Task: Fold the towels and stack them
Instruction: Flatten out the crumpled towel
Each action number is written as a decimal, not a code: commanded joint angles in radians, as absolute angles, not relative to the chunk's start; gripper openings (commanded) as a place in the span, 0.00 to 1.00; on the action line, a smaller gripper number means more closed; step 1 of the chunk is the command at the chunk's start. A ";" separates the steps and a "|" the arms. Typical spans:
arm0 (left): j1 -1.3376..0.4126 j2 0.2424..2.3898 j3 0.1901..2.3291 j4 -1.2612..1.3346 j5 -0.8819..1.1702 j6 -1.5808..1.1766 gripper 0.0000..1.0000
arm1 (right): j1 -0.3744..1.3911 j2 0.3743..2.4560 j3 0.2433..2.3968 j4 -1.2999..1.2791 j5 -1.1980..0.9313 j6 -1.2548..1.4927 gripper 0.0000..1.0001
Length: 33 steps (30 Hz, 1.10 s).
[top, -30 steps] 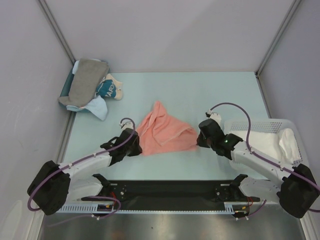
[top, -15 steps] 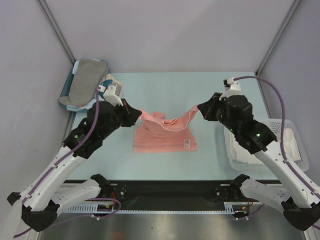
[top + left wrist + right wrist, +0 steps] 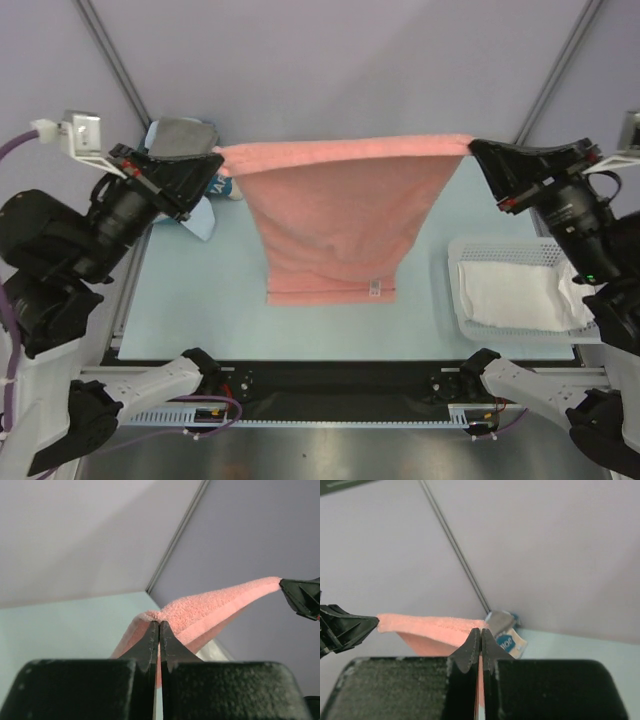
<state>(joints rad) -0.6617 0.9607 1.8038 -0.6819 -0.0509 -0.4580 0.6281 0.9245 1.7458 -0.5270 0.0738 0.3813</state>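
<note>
While both wrist views show clenched jaws pinching pink terry, the overhead view supplies the rest.
- Salmon-pink towel (image 3: 340, 215): stretched in the air above the table (image 3: 200, 290). Left gripper (image 3: 217, 157) and right gripper (image 3: 473, 148) each clamp a top corner.
- Hem tag (image 3: 374, 288): unreadable.
- White towel (image 3: 515, 295): in the basket (image 3: 500, 246).
- Teal bundle (image 3: 507, 641): print illegible.

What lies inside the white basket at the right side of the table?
A white towel lies in the basket. Anything beneath it is covered, and the right arm hides the basket's far right end.
</note>
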 commanded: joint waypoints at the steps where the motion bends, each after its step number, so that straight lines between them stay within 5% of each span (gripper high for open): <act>1: -0.666 0.989 1.922 -0.686 -0.008 -0.422 0.00 | 0.624 0.949 1.853 -0.518 0.034 0.327 0.00; 14: -0.652 1.162 2.086 -0.586 -0.031 -0.356 0.00 | 0.626 1.158 2.025 -0.450 0.058 0.215 0.00; 19: -0.421 1.314 2.023 -0.442 0.182 -0.454 0.00 | 0.485 1.296 1.983 -0.367 0.008 0.239 0.00; 28: -0.215 1.772 2.066 -0.201 0.320 -0.520 0.00 | 0.210 1.718 2.002 -0.106 -0.282 0.402 0.00; 33: -0.164 2.044 2.294 -0.144 0.365 -0.531 0.00 | 0.167 2.044 2.245 -0.080 -0.321 0.420 0.00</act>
<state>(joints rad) -0.1928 1.9915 2.1304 -0.2649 0.3031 -0.5060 0.1879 1.9381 2.0850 -0.1886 -0.2611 0.3908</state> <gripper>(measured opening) 0.009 0.017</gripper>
